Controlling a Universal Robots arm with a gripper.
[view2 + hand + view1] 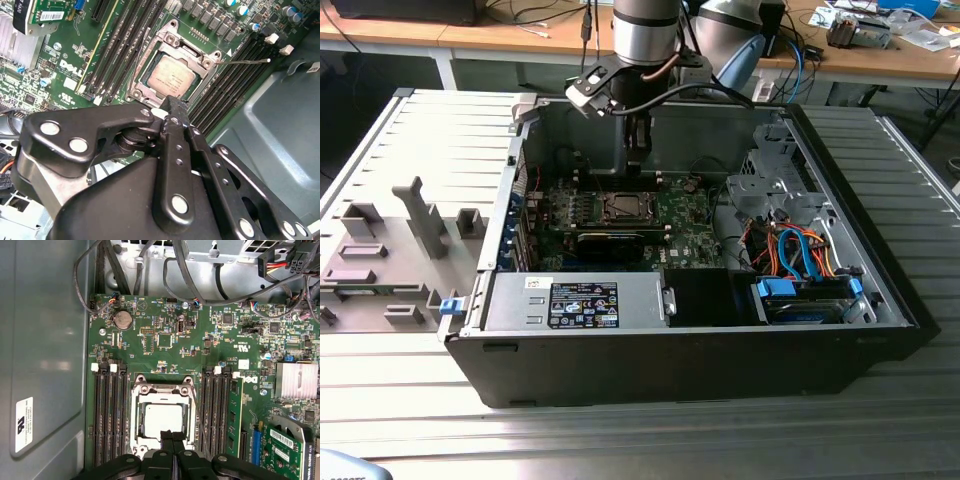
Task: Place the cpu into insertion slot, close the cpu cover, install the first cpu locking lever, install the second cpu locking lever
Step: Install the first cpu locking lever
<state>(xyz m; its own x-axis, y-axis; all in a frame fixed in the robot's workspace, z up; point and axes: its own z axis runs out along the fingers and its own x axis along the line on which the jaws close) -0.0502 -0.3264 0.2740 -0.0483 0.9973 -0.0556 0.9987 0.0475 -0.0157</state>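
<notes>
The gripper (172, 436) hangs inside the open computer case (670, 370), low over the green motherboard (160, 340). Its 2 fingers are pressed tip to tip with nothing between them, and the tips sit just above one edge of the insertion slot (620, 207). I cannot tell whether they touch it.

The cpu (170, 77) lies flat in the slot with its silvery top facing up, between the 2 banks of black memory slots (107, 415). The cpu cover (162, 389) appears to be folded down over it, framing the chip through its square window. In the second wrist view, 1 thin locking lever (245, 62) juts out sideways from a corner of the socket and looks unlatched.

The chip is likely light and rigid, but easily damaged on its underside and against the contact field. It should be held only by 2 opposite edges and kept level. The cover is thin sheet metal on a hinge and should swing with little force. The lever is probably springy wire that slips easily, so the best place to press it is near its free end.
</notes>
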